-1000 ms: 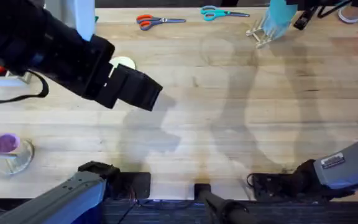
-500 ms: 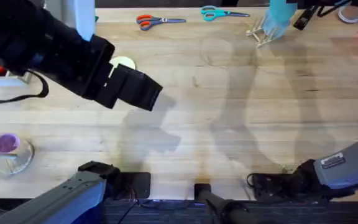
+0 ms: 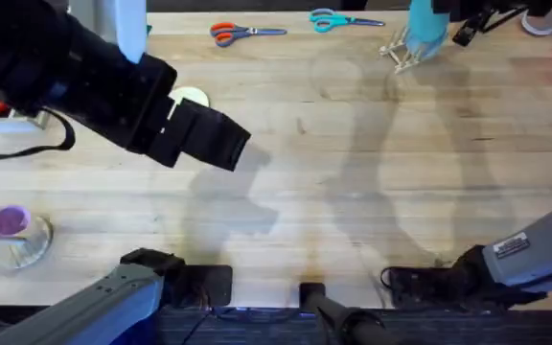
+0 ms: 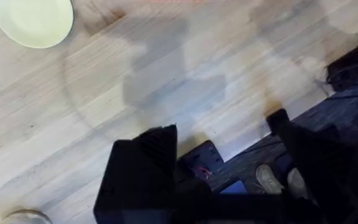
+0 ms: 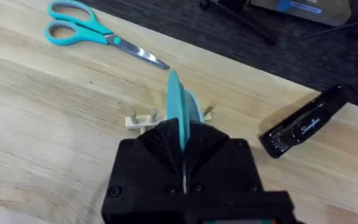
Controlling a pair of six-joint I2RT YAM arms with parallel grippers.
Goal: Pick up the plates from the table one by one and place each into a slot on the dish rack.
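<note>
Right gripper [image 5: 180,146]: fingers clamped on teal plate [image 5: 178,112], held on edge directly over dish rack [image 5: 143,119] at table [image 3: 353,172] far edge, btwn teal scissors [image 5: 86,30] and black stapler [image 5: 303,129]. Cream-yellow plate [image 4: 33,21]: flat on table, left side. Left gripper [image 4: 222,155]: fingers spread, holding nothing, above bare wood.

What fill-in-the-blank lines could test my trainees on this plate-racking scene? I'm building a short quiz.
1. The right gripper is shut on the ____ plate, held on edge above the dish rack.
2. The cream-yellow plate lies flat on the ____.
3. Beyond the rack lie teal-handled ____.
4. The black object beside the rack is a ____.

Missing words: teal; table; scissors; stapler
</note>
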